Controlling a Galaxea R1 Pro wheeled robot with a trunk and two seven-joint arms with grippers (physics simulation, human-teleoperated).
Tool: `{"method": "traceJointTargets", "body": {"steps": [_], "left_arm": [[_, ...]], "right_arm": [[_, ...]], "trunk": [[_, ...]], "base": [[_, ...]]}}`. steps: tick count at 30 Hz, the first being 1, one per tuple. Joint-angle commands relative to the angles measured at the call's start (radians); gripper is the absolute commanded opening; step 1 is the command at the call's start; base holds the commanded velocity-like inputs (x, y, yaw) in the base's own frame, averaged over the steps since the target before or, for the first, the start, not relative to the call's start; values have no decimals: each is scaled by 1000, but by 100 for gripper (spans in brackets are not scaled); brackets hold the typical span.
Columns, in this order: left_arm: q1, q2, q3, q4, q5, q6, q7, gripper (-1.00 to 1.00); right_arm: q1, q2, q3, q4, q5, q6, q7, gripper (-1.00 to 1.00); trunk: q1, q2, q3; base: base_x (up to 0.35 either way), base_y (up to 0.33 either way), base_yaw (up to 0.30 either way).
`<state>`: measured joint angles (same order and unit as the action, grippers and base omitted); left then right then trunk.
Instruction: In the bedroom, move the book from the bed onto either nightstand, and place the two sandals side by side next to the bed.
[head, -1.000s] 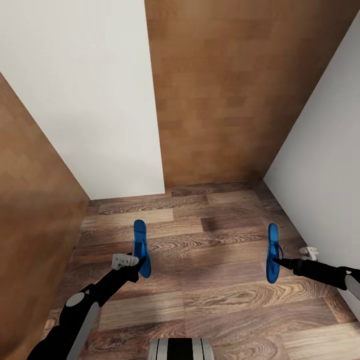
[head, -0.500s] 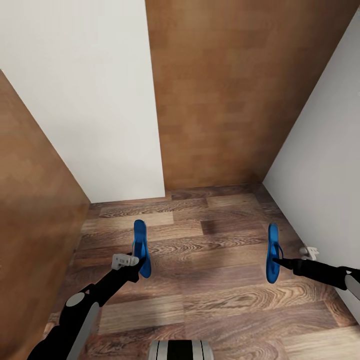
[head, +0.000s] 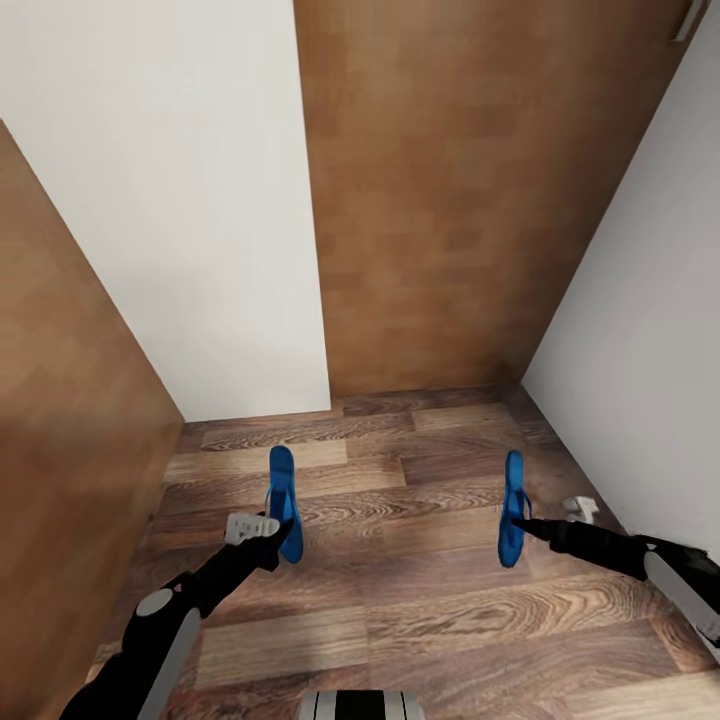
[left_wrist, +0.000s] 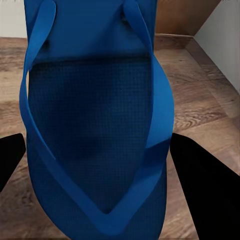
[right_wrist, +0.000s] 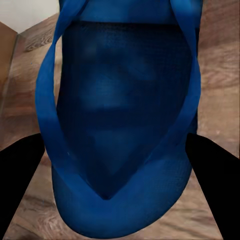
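Note:
Each of my grippers carries one bright blue sandal on edge above the wood-plank floor. The left gripper (head: 272, 525) is shut on the left sandal (head: 284, 500); in the left wrist view that sandal (left_wrist: 95, 125) spans the space between both black fingers (left_wrist: 205, 185). The right gripper (head: 522, 522) is shut on the right sandal (head: 513, 507), which the right wrist view shows close up as a blue sole with thong straps (right_wrist: 120, 120) between the fingers (right_wrist: 17, 180). The book, the bed and the nightstand are out of view.
I face a narrow corner: a white wall panel (head: 170, 200) on the left, a brown wooden door (head: 450, 180) ahead, a white wall (head: 640, 330) close on the right and a brown wooden surface (head: 60, 400) on the left. Wood-plank floor (head: 400, 590) lies below.
The right arm has carried its sandal leftward, away from the right wall. The left arm and its sandal have barely moved. The view has tilted up slightly.

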<state>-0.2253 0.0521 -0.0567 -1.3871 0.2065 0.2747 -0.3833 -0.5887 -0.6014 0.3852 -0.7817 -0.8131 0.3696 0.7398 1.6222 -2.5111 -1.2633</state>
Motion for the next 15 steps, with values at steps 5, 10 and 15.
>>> {"method": "traceJointTargets", "body": {"steps": [5,10,15], "left_arm": [[0,-6,-1,23,11,8,3,-100],[0,-14,0,95,9,4,4,-100],[0,-13,0,111,8,3,3,-100]], "right_arm": [[-1,173,3,50,130,-2,-107,-100],[-1,299,1,222,266,-264,-216,-100],[-2,309,0,264,275,-391,-218,-100]], "trunk": [[-2,1,19],[-5,2,38],[-7,3,57]], "base": [[0,0,0],[0,0,0],[0,0,0]]}}
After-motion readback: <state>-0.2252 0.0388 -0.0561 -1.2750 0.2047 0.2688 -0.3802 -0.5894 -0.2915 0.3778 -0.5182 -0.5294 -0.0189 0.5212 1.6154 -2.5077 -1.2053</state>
